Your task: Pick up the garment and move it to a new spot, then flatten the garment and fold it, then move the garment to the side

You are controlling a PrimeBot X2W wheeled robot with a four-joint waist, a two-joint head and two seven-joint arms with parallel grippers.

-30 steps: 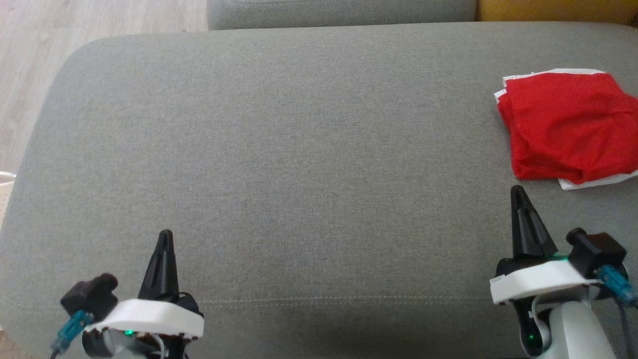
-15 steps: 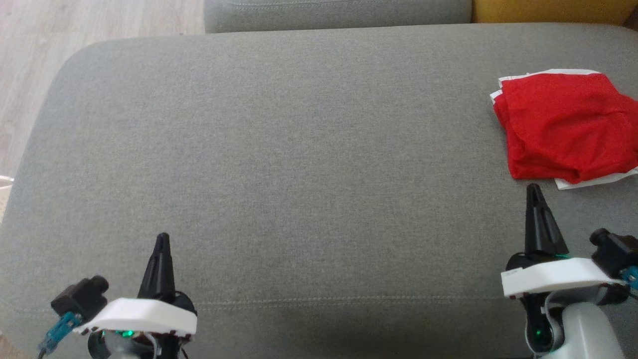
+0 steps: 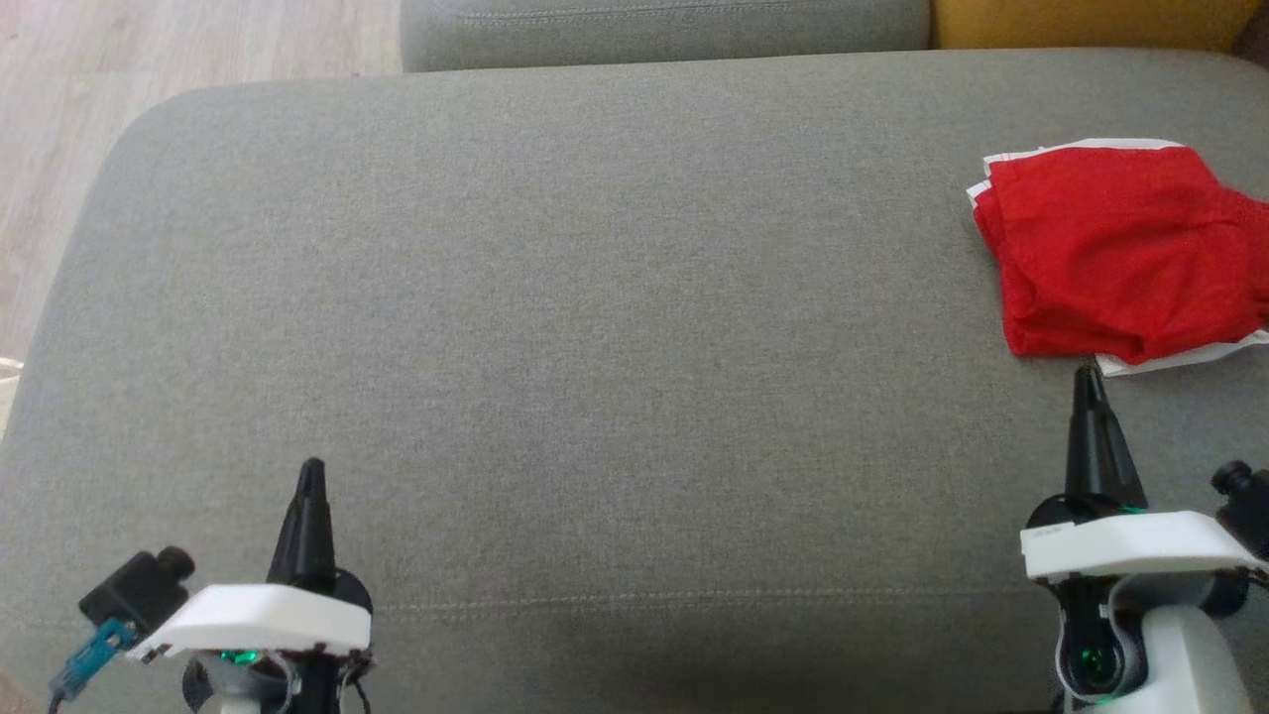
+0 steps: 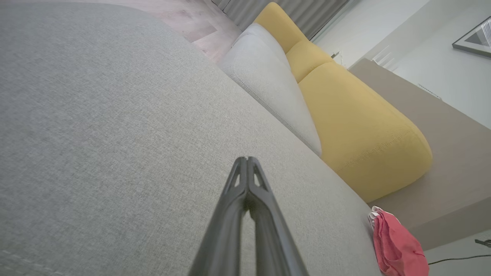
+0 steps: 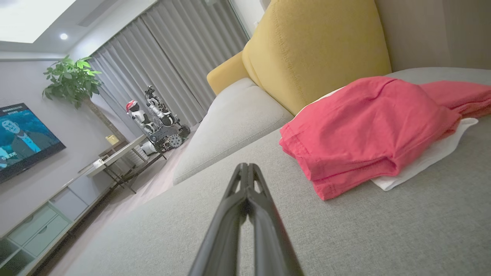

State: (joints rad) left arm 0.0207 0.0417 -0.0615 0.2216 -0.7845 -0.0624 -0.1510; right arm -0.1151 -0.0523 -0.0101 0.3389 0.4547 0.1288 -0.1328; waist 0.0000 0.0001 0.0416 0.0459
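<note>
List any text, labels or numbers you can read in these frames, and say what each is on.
Nothing can be read.
TV: a line of pale characters along the top of the screen, too small to read.
Right gripper: a tiny dark mark on its white cover, too blurred to read.
Garment: no print shows.

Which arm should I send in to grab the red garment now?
Right. The right gripper points at the near edge of the red garment, still short of it and well above the cushion; the left gripper is far across the grey cushion. Both are shut, so open first.
</note>
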